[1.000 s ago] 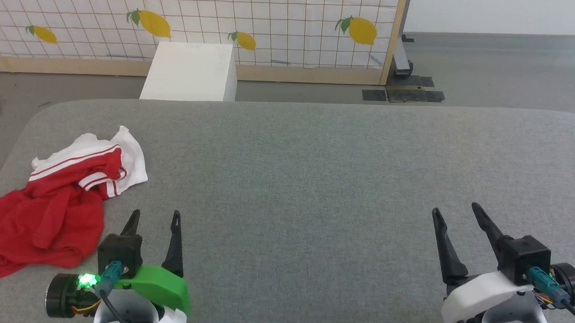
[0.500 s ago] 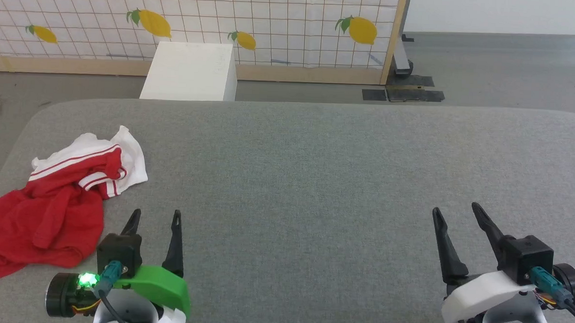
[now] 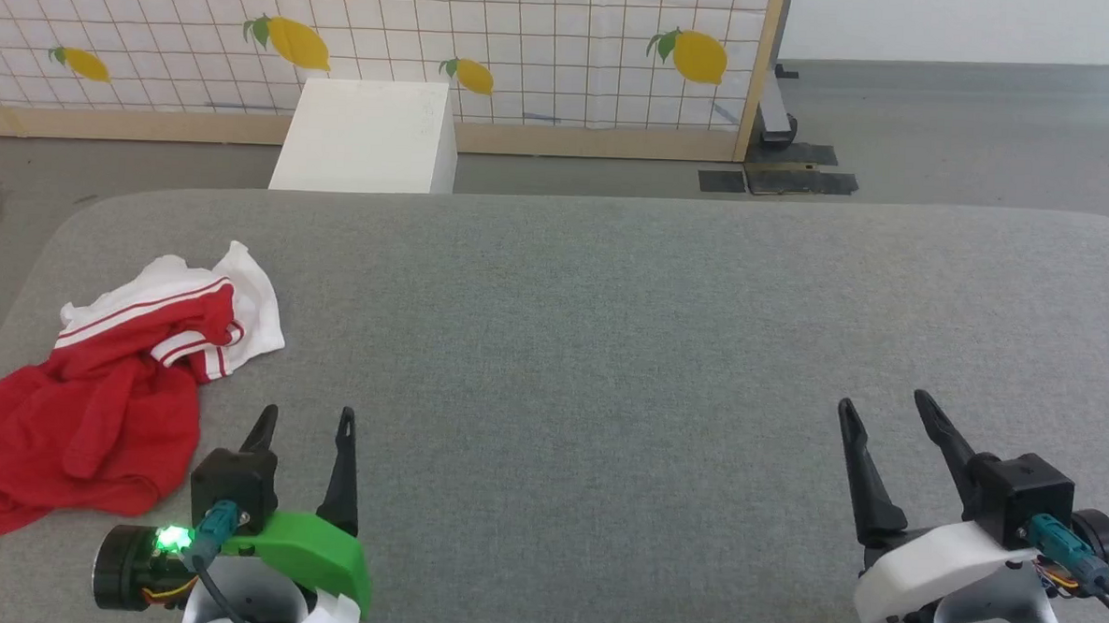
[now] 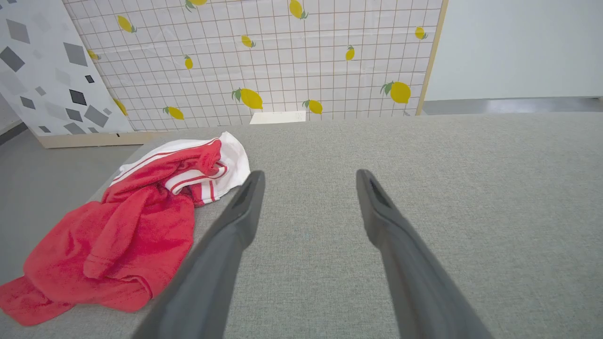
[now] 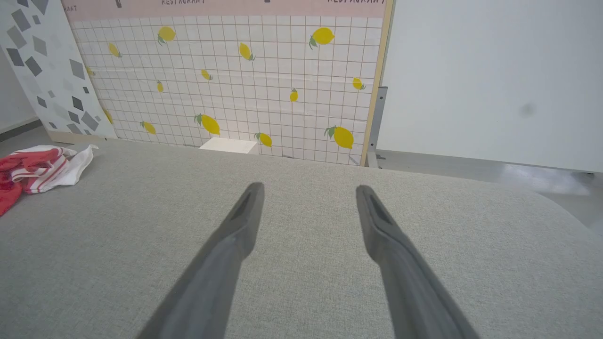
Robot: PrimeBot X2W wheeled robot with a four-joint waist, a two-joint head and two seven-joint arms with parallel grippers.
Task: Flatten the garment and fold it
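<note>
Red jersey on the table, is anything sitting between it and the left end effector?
Nothing visible does. The open left end effector hovers just to the right of the crumpled red jersey, and the short stretch between them is plain grey table surface.

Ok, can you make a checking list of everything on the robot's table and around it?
Surface: grey fabric table, flat.
Job's things: garment, red and white, crumpled near the table's left edge, not flattened yet.
Clutter: nothing seen.
Grippers: left gripper, jaws open, beside the garment, not touching it; right gripper, jaws open, holding nothing.
Cables: left wrist cable and right wrist cable, teal plugs, away from the garment.
Surroundings: lemon-print screen; white box on the floor.
</note>
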